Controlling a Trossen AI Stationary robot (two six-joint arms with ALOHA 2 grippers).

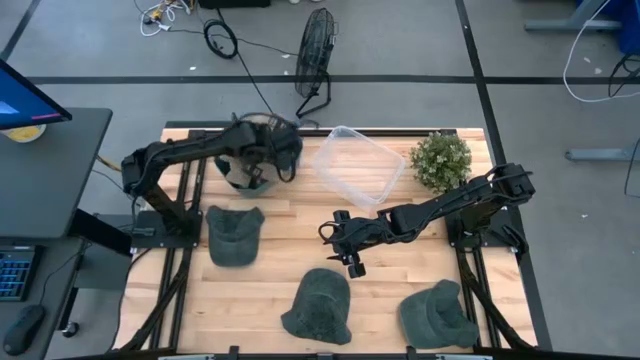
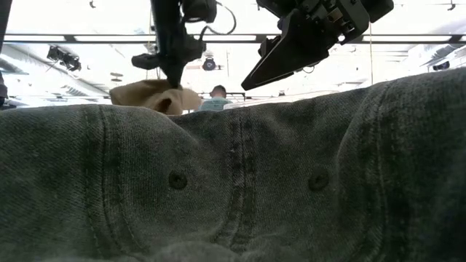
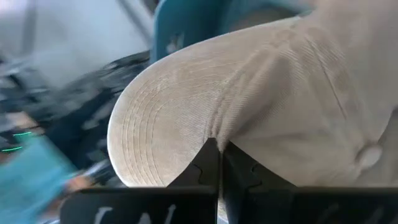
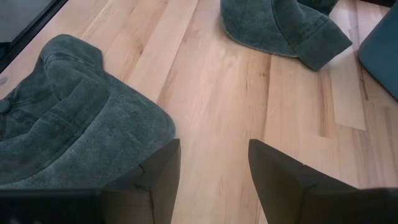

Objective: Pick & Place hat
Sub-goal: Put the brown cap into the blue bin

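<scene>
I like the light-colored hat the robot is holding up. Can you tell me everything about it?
The tan hat is a cap of smooth, twill-like cloth with a curved, stitched brim, seamed panels and a cloth button. The left gripper has its fingers pinched shut on the edge where the brim meets the crown. In the low view it hangs in the air, above the table. From above it is near the table's far left corner, mostly hidden under the arm.
</scene>
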